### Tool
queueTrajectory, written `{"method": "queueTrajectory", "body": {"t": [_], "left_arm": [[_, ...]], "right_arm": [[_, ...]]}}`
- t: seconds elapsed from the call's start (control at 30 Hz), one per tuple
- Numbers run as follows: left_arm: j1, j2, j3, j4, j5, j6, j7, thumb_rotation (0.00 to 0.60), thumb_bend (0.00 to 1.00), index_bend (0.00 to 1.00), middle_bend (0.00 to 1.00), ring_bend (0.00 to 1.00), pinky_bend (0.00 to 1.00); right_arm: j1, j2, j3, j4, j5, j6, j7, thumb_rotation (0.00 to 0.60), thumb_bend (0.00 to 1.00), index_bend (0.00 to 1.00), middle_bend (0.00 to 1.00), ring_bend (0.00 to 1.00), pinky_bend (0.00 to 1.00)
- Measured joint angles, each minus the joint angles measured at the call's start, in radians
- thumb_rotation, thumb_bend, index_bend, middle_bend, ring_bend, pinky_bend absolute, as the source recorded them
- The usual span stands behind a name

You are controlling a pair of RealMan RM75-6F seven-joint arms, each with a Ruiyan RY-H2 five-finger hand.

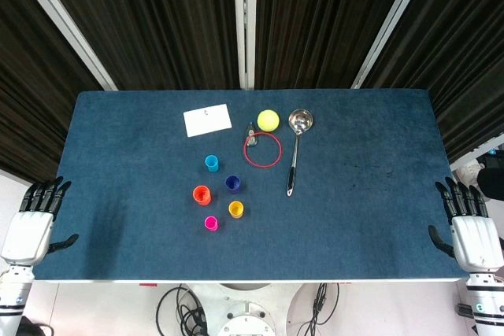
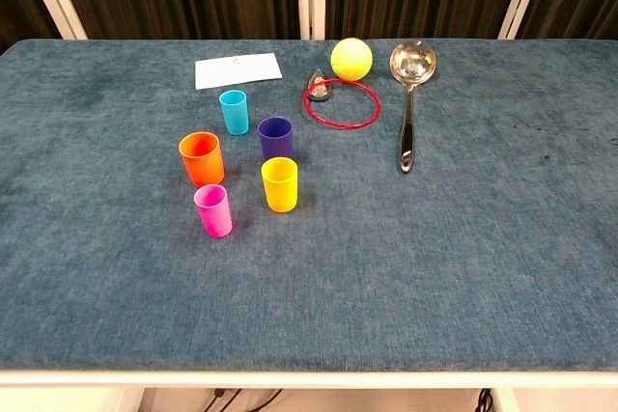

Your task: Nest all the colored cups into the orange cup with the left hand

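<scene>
Left hand [image 1: 33,222] off the table's [image 1: 118,241] left edge, fingers spread, holding nothing. Cups stand upright and apart, left of centre: orange cup [image 2: 202,158] leftmost, pink cup [image 2: 213,210] near it toward the front, cyan cup [image 2: 234,111] behind, purple cup [image 2: 275,138] and yellow cup [image 2: 280,183] to the right; further back lie a white card [image 2: 238,70], red ring [image 2: 342,102], yellow ball [image 2: 351,59] and ladle [image 2: 409,94]. Right hand [image 1: 470,230] off the right edge, fingers spread, empty.

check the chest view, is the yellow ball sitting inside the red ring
No, the yellow ball rests on the table just beyond the red ring, outside its loop.
</scene>
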Motion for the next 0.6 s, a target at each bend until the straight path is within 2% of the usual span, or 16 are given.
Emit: {"method": "queueTrajectory", "body": {"t": [0.37,0.6], "left_arm": [[-0.021,0.003,0.001,-0.014,0.031,-0.010,-0.016,0.600,0.00,0.05,0.00,0.00,0.00],[-0.092,0.073,-0.021,-0.131,0.049,-0.080,0.008,0.600,0.00,0.05,0.00,0.00,0.01]], "right_arm": [[-0.005,0.000,0.000,0.006,0.004,0.007,0.005,0.600,0.29,0.00,0.00,0.00,0.00],[-0.012,0.001,0.000,0.011,0.009,0.011,0.015,0.600,0.29,0.00,0.00,0.00,0.00]]}}
